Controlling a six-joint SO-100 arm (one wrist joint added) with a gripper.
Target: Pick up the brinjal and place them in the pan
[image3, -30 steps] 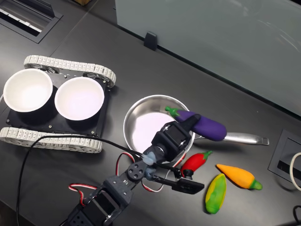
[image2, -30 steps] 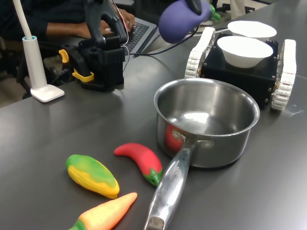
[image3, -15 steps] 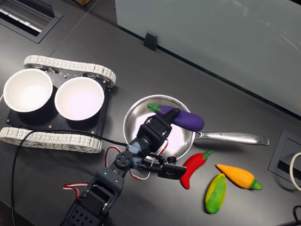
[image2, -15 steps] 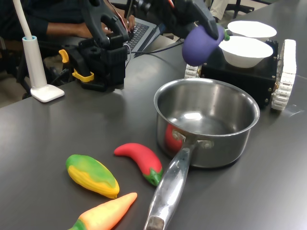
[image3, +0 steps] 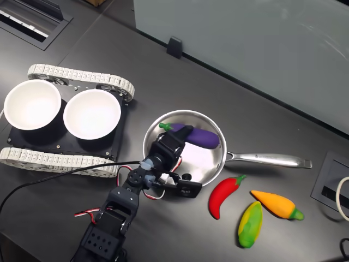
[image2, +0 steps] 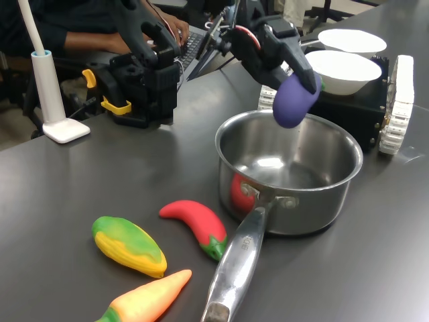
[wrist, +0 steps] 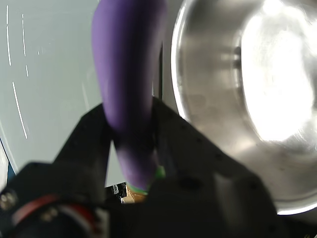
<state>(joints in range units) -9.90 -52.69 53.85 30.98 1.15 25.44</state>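
Brinjal in end effector above pan

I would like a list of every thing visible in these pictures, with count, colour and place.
brinjal: 1, purple with green cap, held above the pan
pan: 1, shiny steel, table centre, handle toward the second exterior view's right
chilli: 1, red, on the table beside the pan handle
pepper: 1, yellow-green, on the table past the chilli
carrot: 1, orange, on the table next to the pepper
bowls: 2, white, on the tracked base
tracked base: 1, black with white treads, at the second exterior view's left
lamp: 1, white, at the first exterior view's left
laptop: 1, dark, behind the arm in the first exterior view
gripper: 1, black, shut on the brinjal
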